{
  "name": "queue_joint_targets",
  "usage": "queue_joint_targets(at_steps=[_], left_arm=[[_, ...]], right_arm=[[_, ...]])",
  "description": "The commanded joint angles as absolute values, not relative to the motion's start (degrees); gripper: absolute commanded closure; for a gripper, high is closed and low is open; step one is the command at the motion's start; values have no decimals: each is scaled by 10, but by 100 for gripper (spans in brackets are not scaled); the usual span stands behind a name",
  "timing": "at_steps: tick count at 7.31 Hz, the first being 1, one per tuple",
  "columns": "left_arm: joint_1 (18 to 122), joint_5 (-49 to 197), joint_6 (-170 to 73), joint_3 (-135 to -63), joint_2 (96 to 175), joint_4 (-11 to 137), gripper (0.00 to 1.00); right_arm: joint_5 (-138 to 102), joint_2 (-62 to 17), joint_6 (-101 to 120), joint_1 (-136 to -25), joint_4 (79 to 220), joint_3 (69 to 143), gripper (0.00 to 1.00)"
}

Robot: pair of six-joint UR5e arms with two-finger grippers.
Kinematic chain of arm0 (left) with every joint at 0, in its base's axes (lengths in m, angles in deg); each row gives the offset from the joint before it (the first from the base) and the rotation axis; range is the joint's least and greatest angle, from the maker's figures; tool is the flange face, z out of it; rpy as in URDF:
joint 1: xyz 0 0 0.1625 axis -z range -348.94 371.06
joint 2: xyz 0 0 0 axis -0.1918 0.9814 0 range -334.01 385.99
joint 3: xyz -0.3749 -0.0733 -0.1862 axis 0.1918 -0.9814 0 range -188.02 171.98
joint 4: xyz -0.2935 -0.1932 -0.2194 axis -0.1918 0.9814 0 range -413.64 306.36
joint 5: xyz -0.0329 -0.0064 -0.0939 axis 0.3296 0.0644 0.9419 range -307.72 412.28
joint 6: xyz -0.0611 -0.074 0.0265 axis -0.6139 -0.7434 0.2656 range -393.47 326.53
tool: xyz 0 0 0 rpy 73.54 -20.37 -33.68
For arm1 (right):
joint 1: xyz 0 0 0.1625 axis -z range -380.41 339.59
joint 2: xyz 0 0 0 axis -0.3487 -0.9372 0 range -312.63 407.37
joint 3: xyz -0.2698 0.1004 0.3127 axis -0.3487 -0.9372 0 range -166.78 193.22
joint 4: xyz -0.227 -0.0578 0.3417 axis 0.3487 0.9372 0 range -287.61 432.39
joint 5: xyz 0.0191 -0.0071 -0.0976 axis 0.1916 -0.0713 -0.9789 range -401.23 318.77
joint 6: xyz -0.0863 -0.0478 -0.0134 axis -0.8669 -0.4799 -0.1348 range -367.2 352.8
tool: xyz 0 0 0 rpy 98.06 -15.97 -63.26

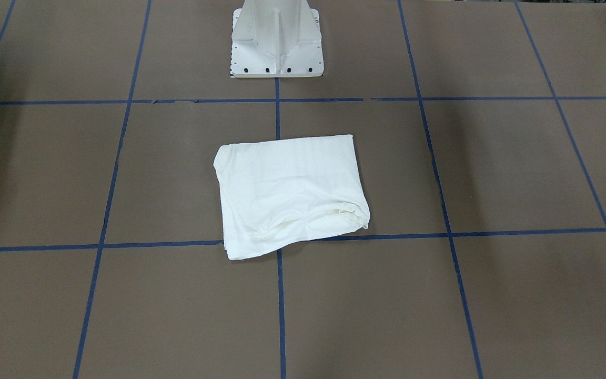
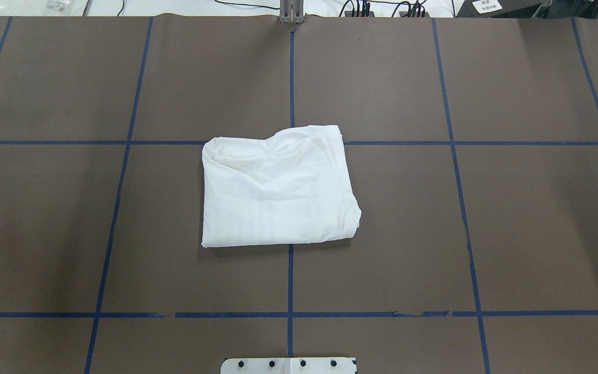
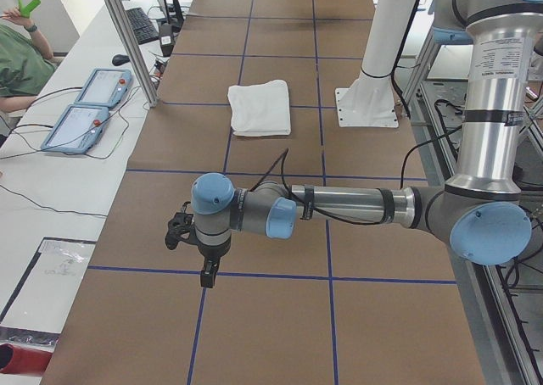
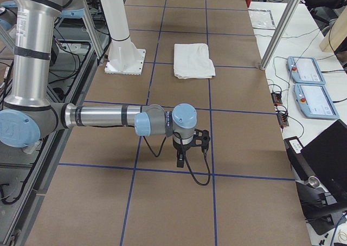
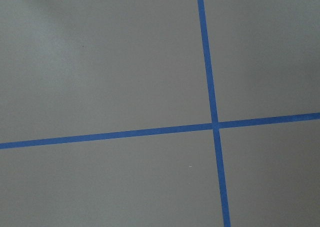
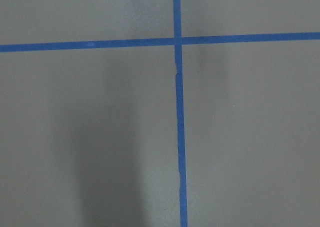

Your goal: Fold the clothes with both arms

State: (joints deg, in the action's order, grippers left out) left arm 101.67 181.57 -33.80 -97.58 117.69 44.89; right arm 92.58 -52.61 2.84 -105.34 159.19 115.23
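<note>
The brown surface [image 2: 70, 234] is carrying the shirt [image 2: 275, 189] at its middle, near the white pedestal [image 1: 276, 47]. The left arm [image 3: 339, 205] and right arm [image 4: 103, 116] are reaching out low over opposite ends of the surface, both well apart from the shirt. The shirt is lying as a compact, roughly square packet with no sleeve showing and one corner bulging slightly. The folding is looking finished, or nearly so, with at most a tidy-up left. The left fingers [image 3: 207, 275] and right fingers [image 4: 180, 160] are pointing down at bare surface and holding nothing. I cannot tell how far open they are standing.
</note>
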Motion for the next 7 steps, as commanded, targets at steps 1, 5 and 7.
queue_joint_targets(at_steps=[1, 5, 7], left_arm=[[1017, 1816, -337, -976, 1177, 449, 0], [1016, 1816, -337, -976, 1177, 449, 0], [1016, 1816, -338, -976, 1178, 449, 0]], right_arm=[[926, -522, 31, -1050, 1592, 1145, 0], [928, -491, 33, -1048, 1591, 1114, 0], [928, -490, 32, -1041, 1591, 1114, 0]])
